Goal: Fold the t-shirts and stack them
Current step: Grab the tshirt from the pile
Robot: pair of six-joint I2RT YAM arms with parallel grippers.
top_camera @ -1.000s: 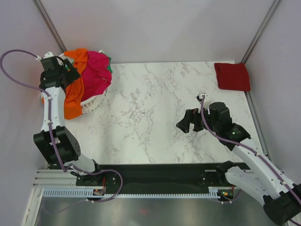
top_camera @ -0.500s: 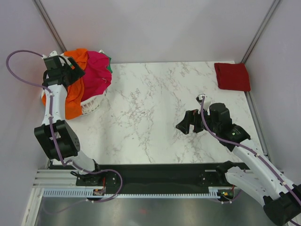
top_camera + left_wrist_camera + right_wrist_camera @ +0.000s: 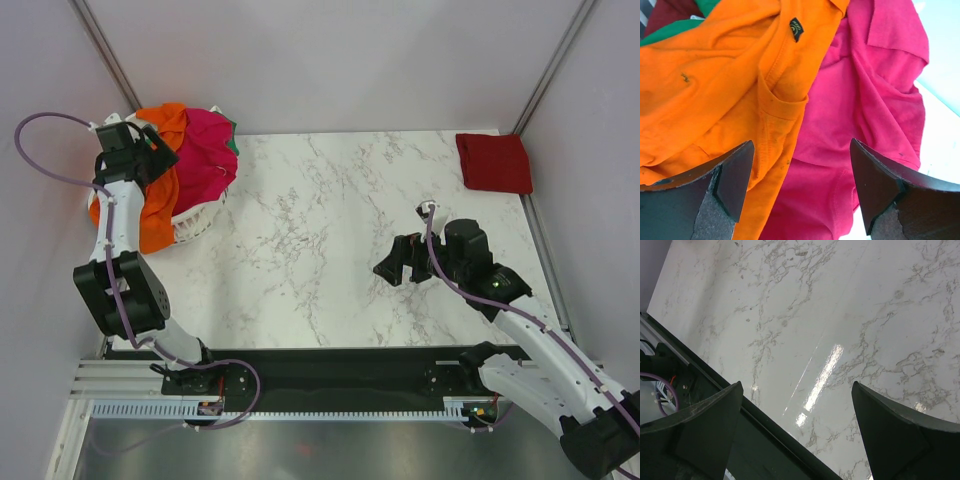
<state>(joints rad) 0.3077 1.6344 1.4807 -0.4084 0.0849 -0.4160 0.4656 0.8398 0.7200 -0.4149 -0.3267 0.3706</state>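
Note:
The orange t-shirt (image 3: 158, 205) and the magenta-pink t-shirt (image 3: 205, 155) lie heaped in the white basket (image 3: 198, 222) at the back left, with a bit of green t-shirt (image 3: 233, 146) behind. A dark red t-shirt (image 3: 494, 162) lies folded at the back right. My left gripper (image 3: 160, 152) is open and empty just above the heap. In the left wrist view it (image 3: 800, 192) spans the seam between the orange shirt (image 3: 715, 85) and the pink shirt (image 3: 860, 110), with green cloth (image 3: 670, 30) at the top left. My right gripper (image 3: 392, 262) is open and empty above bare table.
The marble table (image 3: 330, 230) runs between the basket and the folded red shirt. Grey walls close the back and both sides. A black rail (image 3: 330, 365) runs along the near edge; it also shows in the right wrist view (image 3: 755, 435) below my right gripper (image 3: 797, 440).
My left gripper has moved a little right and down over the basket heap. The right arm has not moved.

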